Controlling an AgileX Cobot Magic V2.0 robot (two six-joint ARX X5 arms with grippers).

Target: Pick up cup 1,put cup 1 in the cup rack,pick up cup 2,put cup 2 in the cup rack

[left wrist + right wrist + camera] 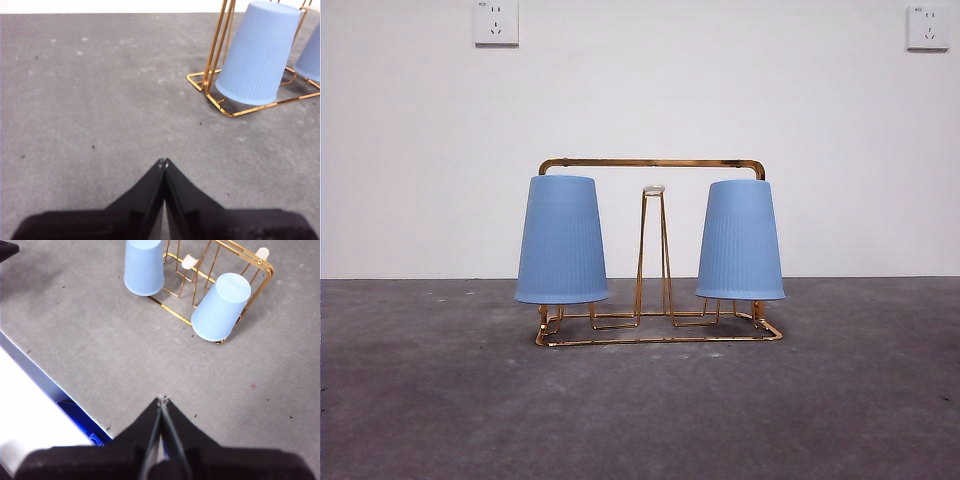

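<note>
Both cups already hung upside down on the cup rack (655, 165) when I looked across the tabletop (640, 410). The left-hand cup (561, 240) sat over a peg at one end of the gold wire frame, the right-hand cup (740, 241) over a peg at the other, and a bare pale-tipped peg (654, 190) stood between them. I could not tell which was cup 1 and which cup 2. My left gripper (163, 162) hung over bare grey tabletop, well apart from the rack, its jaws pressed together on nothing. My right gripper (162, 400) was likewise clear of the rack, jaws closed tip to tip and empty. By my judgement all four steps were done: nothing lay loose to pick up, and only pulling my arms back to rest seemed left.
</note>
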